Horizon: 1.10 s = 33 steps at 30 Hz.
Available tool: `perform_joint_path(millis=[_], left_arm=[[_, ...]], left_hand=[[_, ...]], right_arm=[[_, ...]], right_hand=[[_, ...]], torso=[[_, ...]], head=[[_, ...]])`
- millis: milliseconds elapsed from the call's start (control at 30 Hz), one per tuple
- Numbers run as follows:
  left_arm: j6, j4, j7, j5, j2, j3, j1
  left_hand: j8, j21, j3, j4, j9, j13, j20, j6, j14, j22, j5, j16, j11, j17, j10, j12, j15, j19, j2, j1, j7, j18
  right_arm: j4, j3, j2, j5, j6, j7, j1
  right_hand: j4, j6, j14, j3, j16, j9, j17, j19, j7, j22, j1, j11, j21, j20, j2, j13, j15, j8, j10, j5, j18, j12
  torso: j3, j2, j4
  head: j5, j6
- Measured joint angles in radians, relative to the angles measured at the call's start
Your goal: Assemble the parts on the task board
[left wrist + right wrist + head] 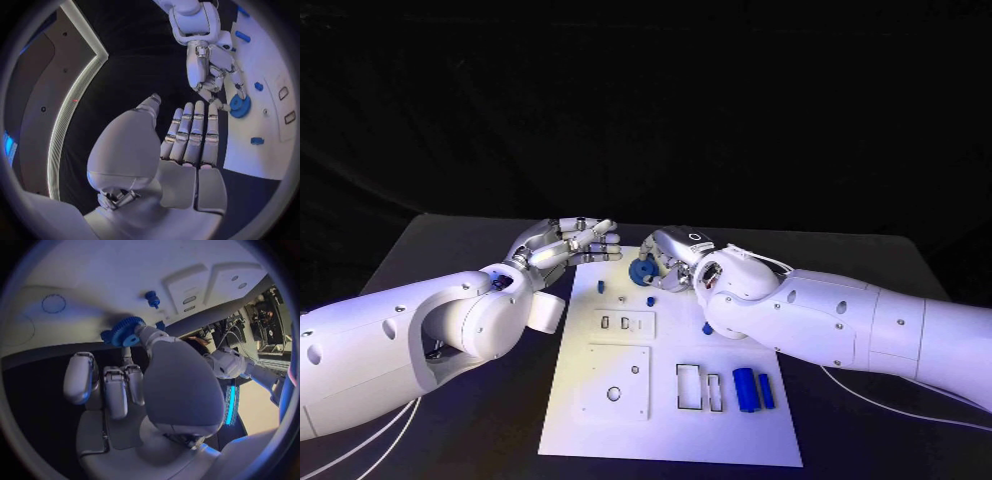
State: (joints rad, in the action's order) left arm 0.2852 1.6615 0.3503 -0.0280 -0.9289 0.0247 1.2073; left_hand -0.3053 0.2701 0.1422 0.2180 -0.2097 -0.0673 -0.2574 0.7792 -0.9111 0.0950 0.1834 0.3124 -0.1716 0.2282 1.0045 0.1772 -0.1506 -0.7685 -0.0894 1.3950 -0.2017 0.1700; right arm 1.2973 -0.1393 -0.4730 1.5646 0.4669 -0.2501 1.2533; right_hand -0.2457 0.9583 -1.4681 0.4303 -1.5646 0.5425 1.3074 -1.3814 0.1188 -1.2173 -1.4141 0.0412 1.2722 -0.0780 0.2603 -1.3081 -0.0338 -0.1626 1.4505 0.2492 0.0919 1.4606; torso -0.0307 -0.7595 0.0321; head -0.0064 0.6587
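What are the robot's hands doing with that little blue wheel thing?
The robot is putting small parts together on a white task board. Its right hand pinches a blue gear between its fingers, holding it at the far end of the board. The left hand hangs beside it at the board's far left corner, holding nothing, fingers fairly straight. Two blue cylinders lie nearer the robot on the board, next to rectangular slots. A small blue peg stands near the gear.
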Motion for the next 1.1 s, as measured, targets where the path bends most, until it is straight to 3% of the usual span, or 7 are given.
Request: perform_joint_path(millis=[100,200,633,933,1100], left_arm=[[0.0,0.0,0.0,0.0,0.0,0.0,0.0],[-0.001,0.0,0.0,0.0,0.0,0.0,0.0],[-0.002,0.001,-0.001,0.0,-0.005,0.0,0.0],[-0.003,0.001,-0.001,0.0,-0.006,0.0,0.0],[-0.003,0.0,-0.002,0.0,-0.007,0.0,0.0]], left_hand=[[0.0,0.0,0.0,0.0,0.0,0.0,0.0,0.0,0.0,0.0,0.0,0.0,0.0,0.0,0.0,0.0,0.0,0.0,0.0,0.0,0.0,0.0],[0.0,0.0,0.0,0.0,0.0,0.0,0.0,0.0,0.0,0.0,0.0,-0.004,0.0,0.001,0.0,0.0,0.0,0.0,0.004,0.004,0.0,0.0],[0.0,0.0,0.0,0.0,0.0,0.0,0.0,0.0,0.0,0.0,0.0,-0.004,0.0,0.001,0.0,0.0,0.0,0.0,0.004,0.004,0.0,0.0],[0.0,0.0,-0.003,0.003,-0.001,0.0,0.0,0.0,0.0,-0.001,0.0,-0.004,0.0,0.001,0.0,0.0,0.0,0.0,0.004,0.004,0.0,0.0],[0.0,0.0,-0.003,0.003,-0.001,0.0,0.0,0.0,0.0,-0.001,0.0,-0.004,0.0,0.001,0.0,-0.004,0.0,0.0,0.004,0.004,0.0,0.0]], right_arm=[[-0.007,0.0,0.003,0.002,-0.003,-0.002,-0.001],[-0.011,-0.001,0.004,0.002,-0.005,-0.003,-0.002],[-0.004,-0.001,0.003,0.003,-0.003,-0.003,-0.003],[0.014,-0.001,-0.019,-0.015,-0.007,0.002,-0.004],[0.014,-0.001,-0.02,-0.058,-0.028,0.013,-0.004]], right_hand=[[0.003,-0.051,0.002,0.013,0.0,-0.011,0.0,0.007,0.019,0.001,0.016,0.014,-0.005,-0.007,0.007,0.0,0.015,0.029,-0.014,-0.012,0.0,-0.01],[0.009,-0.085,0.002,0.015,0.0,-0.028,0.0,0.011,0.03,0.002,0.027,0.022,-0.006,-0.011,0.013,0.0,0.016,0.051,-0.022,-0.021,0.0,-0.017],[0.014,-0.099,0.001,0.01,0.0,-0.038,0.0,0.012,0.033,0.002,0.046,0.029,-0.01,-0.012,0.016,0.0,0.023,0.057,-0.029,-0.021,0.0,-0.023],[0.014,-0.084,0.001,0.01,0.0,-0.041,0.0,0.012,0.029,-0.005,0.073,0.026,-0.01,-0.019,-0.001,0.0,0.023,0.052,-0.026,-0.009,0.0,-0.018],[-0.015,-0.084,0.001,-0.002,0.0,-0.053,0.0,0.012,0.029,-0.01,0.129,0.028,-0.01,-0.019,-0.014,0.0,0.023,0.051,-0.021,-0.003,0.0,-0.015]], torso=[[0.0,0.0,0.0],[0.0,0.0,-0.0005],[0.0002,0.0,-0.0003],[0.0002,0.001,-0.0017],[0.0008,0.001,-0.0025]], head=[[0.0,0.0],[0.0,0.0],[-0.001,-0.001],[0.001,-0.001],[0.001,-0.003]])
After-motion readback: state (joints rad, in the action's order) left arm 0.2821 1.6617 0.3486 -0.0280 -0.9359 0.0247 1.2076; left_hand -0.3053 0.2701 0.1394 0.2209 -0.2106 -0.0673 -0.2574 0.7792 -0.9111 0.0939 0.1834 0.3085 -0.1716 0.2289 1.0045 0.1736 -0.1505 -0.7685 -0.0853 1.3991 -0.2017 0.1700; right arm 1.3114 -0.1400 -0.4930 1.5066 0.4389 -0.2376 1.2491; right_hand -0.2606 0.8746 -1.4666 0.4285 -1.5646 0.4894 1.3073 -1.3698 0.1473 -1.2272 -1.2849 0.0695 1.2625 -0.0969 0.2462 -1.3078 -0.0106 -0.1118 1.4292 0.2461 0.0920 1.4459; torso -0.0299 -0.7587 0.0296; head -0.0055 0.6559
